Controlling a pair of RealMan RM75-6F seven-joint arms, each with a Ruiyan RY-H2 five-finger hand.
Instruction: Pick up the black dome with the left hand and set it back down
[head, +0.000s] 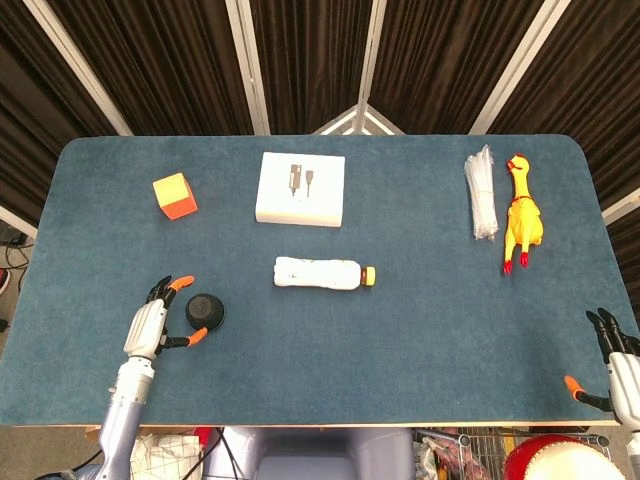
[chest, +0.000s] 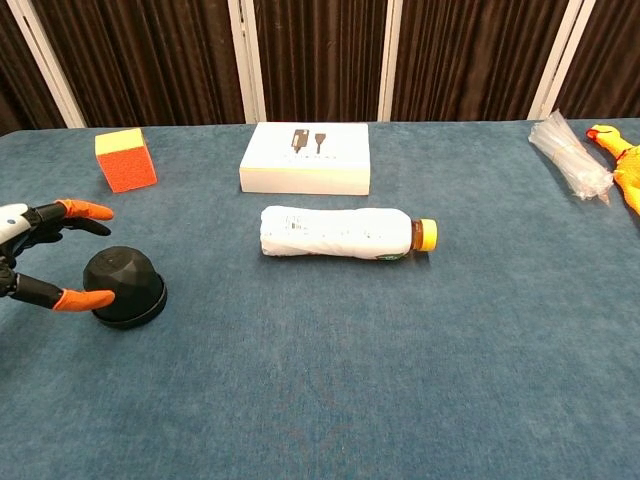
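Observation:
The black dome (head: 205, 311) (chest: 124, 284) sits flat on the blue table, near its front left. My left hand (head: 152, 320) (chest: 35, 256) is just to the dome's left with its orange-tipped fingers spread wide, apart from the dome and holding nothing. My right hand (head: 614, 357) hangs at the table's front right corner, far from the dome, with its fingers apart and nothing in them; the chest view does not show it.
A white bottle with a yellow cap (head: 322, 273) (chest: 345, 233) lies mid-table. An orange cube (head: 175, 195) (chest: 124, 159) and a white box (head: 300, 189) (chest: 306, 157) stand further back. A plastic bag (head: 481, 191) and a yellow rubber chicken (head: 521, 213) lie at the right.

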